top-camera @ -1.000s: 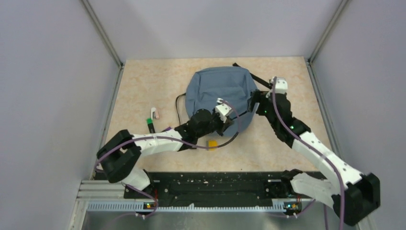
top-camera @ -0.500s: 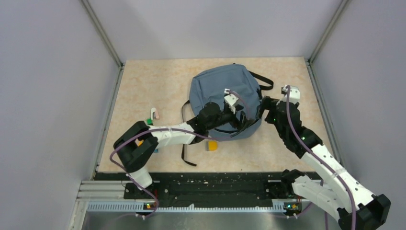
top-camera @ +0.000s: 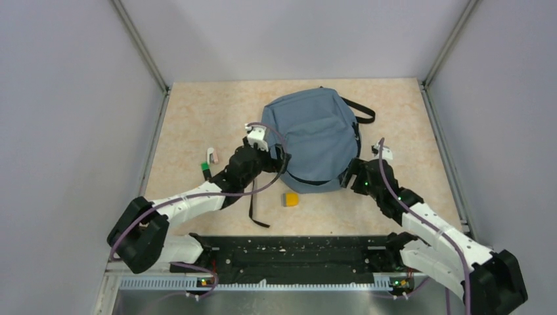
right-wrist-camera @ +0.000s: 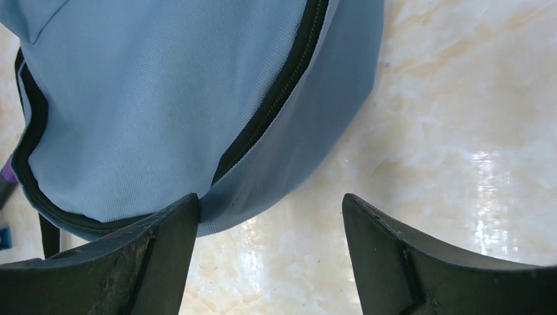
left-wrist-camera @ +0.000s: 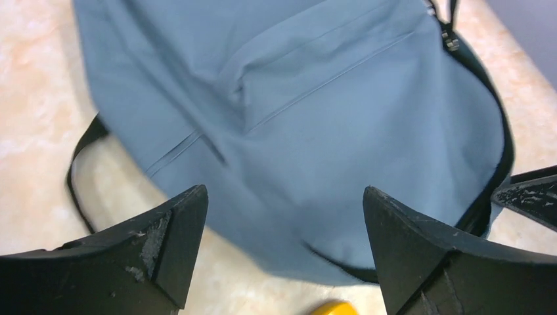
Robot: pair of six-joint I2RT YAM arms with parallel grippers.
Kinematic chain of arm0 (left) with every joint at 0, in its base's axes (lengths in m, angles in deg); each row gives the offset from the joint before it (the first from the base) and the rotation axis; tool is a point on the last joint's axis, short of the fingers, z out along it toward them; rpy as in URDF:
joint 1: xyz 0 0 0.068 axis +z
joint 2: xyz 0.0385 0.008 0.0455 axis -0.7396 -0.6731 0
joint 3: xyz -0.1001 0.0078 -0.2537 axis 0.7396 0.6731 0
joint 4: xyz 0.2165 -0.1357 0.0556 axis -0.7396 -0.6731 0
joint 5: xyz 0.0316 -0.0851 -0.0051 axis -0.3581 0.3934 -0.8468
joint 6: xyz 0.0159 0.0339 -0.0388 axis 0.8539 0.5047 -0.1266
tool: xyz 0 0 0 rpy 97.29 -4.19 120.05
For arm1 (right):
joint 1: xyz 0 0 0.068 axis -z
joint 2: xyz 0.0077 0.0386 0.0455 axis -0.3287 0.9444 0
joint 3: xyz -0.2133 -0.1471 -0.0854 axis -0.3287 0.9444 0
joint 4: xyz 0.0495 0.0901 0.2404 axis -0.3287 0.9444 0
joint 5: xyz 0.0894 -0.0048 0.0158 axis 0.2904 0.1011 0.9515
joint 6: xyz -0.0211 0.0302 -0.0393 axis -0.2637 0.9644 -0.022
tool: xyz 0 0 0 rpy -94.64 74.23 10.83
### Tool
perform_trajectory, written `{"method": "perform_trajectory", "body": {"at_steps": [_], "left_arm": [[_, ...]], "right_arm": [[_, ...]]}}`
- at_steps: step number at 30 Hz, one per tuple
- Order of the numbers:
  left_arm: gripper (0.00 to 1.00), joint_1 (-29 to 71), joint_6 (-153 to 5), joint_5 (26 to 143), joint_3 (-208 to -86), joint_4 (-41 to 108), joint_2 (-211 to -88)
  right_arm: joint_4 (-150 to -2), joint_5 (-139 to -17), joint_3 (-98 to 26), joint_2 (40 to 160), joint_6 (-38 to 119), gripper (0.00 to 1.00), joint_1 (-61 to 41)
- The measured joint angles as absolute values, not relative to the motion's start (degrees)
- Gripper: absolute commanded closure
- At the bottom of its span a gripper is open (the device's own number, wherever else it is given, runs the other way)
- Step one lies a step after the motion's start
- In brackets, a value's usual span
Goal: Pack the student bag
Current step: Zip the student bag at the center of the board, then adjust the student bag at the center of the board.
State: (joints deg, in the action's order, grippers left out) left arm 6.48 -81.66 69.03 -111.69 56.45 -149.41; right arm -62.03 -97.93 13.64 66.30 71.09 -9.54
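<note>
The student bag (top-camera: 314, 136), blue-grey fabric, lies flat in the middle of the table with its front pocket seam (left-wrist-camera: 315, 85) up. Its main zip (right-wrist-camera: 276, 105) runs along the near right side, parted a little with dark lining showing. My left gripper (top-camera: 278, 157) sits at the bag's left edge, open (left-wrist-camera: 282, 216), nothing between its fingers. My right gripper (top-camera: 349, 176) is at the bag's near right corner, open (right-wrist-camera: 269, 223) over bare table, its left finger beside the bag's edge (right-wrist-camera: 263, 197).
A small yellow item (top-camera: 290, 198) lies just in front of the bag, and shows at the bottom of the left wrist view (left-wrist-camera: 335, 307). A pink-white item (top-camera: 211, 155) and a green-black one (top-camera: 206, 172) lie to the left. Black straps trail at near left (top-camera: 253, 209) and far right (top-camera: 363, 110).
My left gripper has opened and drawn back leftward off the bag. The right arm has pulled back toward the near edge. The bag has shifted only a little and still lies flat.
</note>
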Motion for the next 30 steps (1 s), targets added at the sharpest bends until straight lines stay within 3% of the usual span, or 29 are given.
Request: {"method": "perform_trajectory", "body": {"at_steps": [2,8,9,15,23,24,27,28,30], "left_arm": [[0.08,8.1,-83.2,68.9,-109.8,54.4,-147.3],[0.08,9.3,-86.1,68.6,-107.1,50.2,-139.2],[0.08,9.3,-86.7,68.4,-106.6,49.5,-137.5],[0.08,9.5,-88.6,67.5,-104.8,45.7,-130.1],[0.04,9.8,-89.8,67.9,-106.0,31.0,-121.3],[0.02,9.8,-89.7,67.9,-106.8,28.9,-120.4],[0.02,10.0,-89.7,68.3,-110.3,21.5,-117.6],[0.02,10.0,-89.5,68.5,-111.6,19.4,-116.7],[0.02,10.3,-88.7,68.8,-114.7,15.1,-115.1]], "right_arm": [[-64.8,-96.9,14.6,68.6,72.1,0.43,-9.5],[-71.5,-99.4,14.4,75.6,71.7,0.97,-9.6],[-72.1,-100.7,14.3,76.6,71.3,1.0,-9.5],[-74.1,-105.7,11.3,84.0,68.4,1.0,-6.5],[-74.7,-106.1,-1.6,96.5,61.7,1.0,10.7],[-74.4,-105.9,-3.7,98.1,60.6,0.93,12.7],[-72.4,-106.2,-8.3,101.2,58.5,0.51,15.8],[-71.9,-106.6,-9.5,101.8,57.8,0.42,16.3],[-70.7,-106.9,-11.2,101.9,56.5,0.34,17.0]]}}
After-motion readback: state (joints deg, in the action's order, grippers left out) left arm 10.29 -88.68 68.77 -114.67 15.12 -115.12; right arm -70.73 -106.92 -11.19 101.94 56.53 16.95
